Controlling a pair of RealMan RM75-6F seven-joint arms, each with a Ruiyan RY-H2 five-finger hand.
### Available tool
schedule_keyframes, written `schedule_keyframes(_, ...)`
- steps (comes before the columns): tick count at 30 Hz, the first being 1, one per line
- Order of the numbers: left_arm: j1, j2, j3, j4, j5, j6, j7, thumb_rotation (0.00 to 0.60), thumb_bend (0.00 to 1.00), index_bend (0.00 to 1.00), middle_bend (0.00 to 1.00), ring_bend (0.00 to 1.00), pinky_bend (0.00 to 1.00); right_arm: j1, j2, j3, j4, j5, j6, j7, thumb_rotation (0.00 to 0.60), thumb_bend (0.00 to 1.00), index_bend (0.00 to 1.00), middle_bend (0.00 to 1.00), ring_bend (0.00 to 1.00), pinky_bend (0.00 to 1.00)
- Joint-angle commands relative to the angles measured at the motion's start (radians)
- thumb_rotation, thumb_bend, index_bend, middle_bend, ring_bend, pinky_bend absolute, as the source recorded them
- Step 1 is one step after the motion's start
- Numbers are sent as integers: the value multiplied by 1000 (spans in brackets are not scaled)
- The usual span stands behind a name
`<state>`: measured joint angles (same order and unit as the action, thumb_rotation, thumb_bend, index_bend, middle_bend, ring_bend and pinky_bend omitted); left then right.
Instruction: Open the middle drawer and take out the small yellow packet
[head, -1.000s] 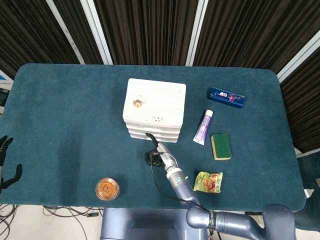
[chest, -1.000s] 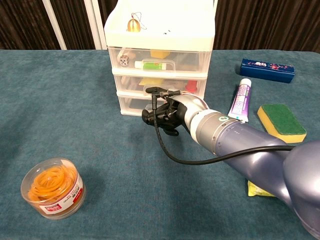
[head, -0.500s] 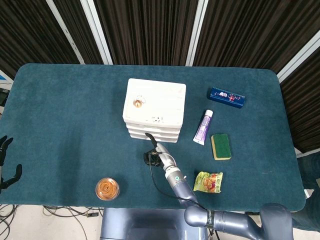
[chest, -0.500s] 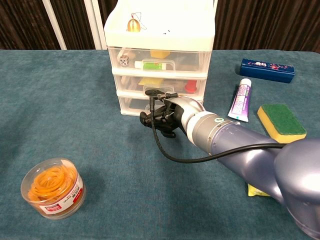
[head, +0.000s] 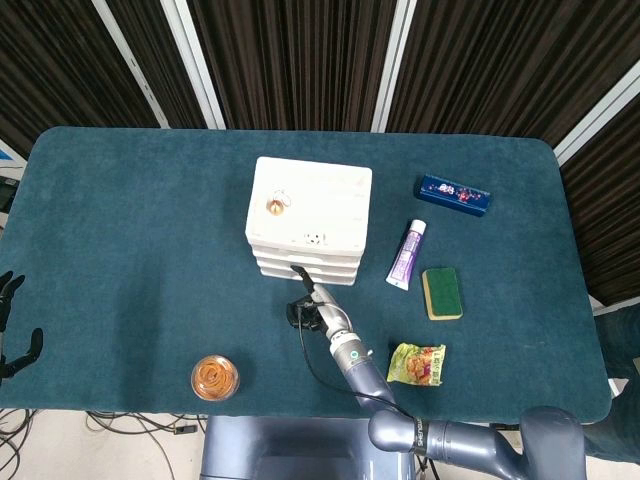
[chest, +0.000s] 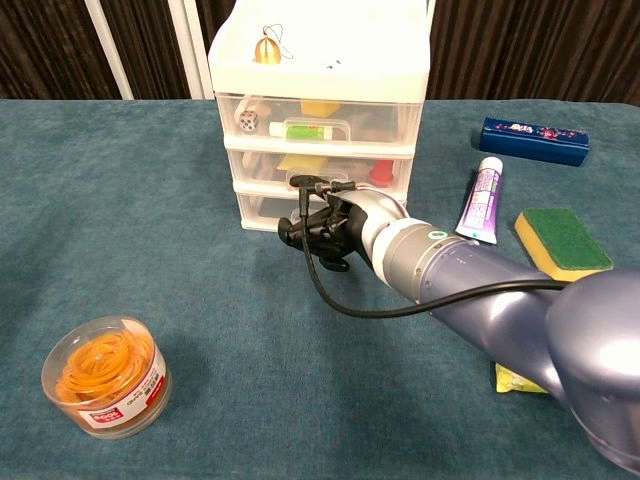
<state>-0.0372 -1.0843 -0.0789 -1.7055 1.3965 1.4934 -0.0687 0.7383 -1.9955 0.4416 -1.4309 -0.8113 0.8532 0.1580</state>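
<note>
Fingers (chest: 322, 232) of the right hand (chest: 335, 228) are curled in at the front of the white drawer unit (chest: 320, 75), against the handle of the middle drawer (chest: 300, 170); whether they truly hook it I cannot tell, since the hand's dark body hides the contact. That drawer sits flush with the ones above and below it, and the small yellow packet (chest: 298, 163) shows through its clear front, left of a red item. Nearest the robot on the teal counter (chest: 150, 250), a round tub of orange rubber bands (chest: 105, 375) stands to the left, and a crinkled yellow-green snack bag (head: 416, 363) lies to the right of the forearm. Beyond that, a yellow sponge with a green top (chest: 562, 243) lies just beside a purple tube (chest: 481, 200). Farther back rests a dark blue box (chest: 533, 140). On top of the unit sits a small brass bell (chest: 266, 48). At the far left edge of the head view, the left hand (head: 12, 330) hovers over the counter, its fingers spread and holding nothing.
</note>
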Motion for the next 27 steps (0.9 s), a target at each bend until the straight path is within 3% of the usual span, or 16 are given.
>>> schedule_keyframes(1, 0, 0, 0, 0, 0, 0, 1, 600, 458, 44, 24, 0, 0, 4, -1, 1, 8, -2, -11, 7, 600, 638, 0, 860, 987, 943)
schedule_keyframes(27, 1, -2, -3, -3, -9, 1, 10, 600, 458, 44, 24, 0, 0, 14, 13, 5, 23, -23, -73, 74, 600, 639, 0, 860, 986, 944)
